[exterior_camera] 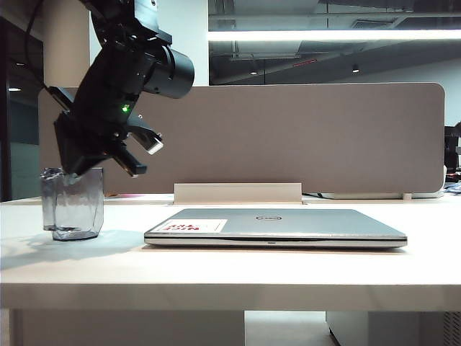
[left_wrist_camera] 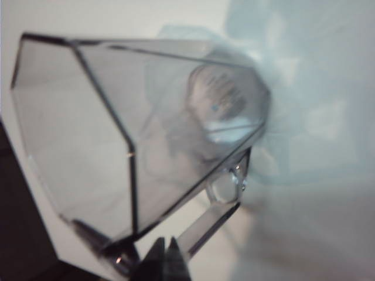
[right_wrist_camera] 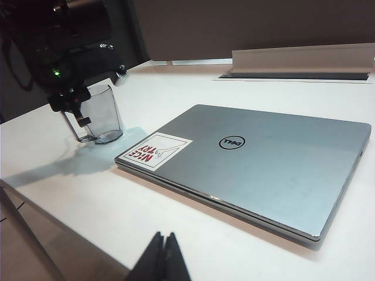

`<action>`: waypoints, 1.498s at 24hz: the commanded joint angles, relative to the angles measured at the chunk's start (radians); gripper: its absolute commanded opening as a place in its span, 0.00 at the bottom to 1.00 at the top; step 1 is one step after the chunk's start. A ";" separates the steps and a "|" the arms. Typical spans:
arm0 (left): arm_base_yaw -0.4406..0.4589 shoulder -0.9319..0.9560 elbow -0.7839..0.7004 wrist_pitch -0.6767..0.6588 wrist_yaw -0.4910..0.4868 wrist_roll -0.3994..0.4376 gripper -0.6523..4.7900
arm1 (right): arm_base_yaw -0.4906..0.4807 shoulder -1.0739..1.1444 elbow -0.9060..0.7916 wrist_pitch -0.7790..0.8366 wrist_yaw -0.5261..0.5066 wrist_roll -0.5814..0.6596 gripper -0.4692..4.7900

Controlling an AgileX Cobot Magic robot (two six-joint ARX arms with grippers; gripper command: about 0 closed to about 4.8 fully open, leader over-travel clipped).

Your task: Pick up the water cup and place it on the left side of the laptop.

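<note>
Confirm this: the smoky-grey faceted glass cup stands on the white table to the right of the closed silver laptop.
Wrong side. The smoky-grey faceted glass cup stands left of the closed silver laptop, as the exterior view shows; it is on the white table, under the left end effector.

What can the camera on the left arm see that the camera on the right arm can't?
Only the left wrist view looks down inside the water cup to its round bottom, with the shut left gripper on its rim. Only the right wrist view shows the laptop, its sticker, and the shut right gripper, holding nothing. Both show the cup on the white table.
</note>
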 commanded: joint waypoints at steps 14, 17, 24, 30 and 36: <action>0.065 -0.007 0.006 -0.090 -0.075 -0.006 0.11 | -0.001 -0.002 -0.003 0.010 -0.002 0.005 0.08; 0.064 -0.007 0.010 -0.121 -0.067 0.000 0.11 | -0.001 -0.002 -0.003 0.010 -0.002 0.005 0.08; 0.058 -0.058 0.010 -0.226 0.047 -0.018 0.11 | -0.001 -0.002 -0.003 0.010 -0.002 0.004 0.08; 0.059 -0.238 0.010 -0.084 0.048 0.023 0.11 | -0.001 -0.002 -0.003 0.010 -0.001 0.004 0.08; 0.059 -0.435 0.008 0.121 0.182 -0.029 0.11 | -0.001 -0.002 -0.003 0.010 0.002 0.004 0.08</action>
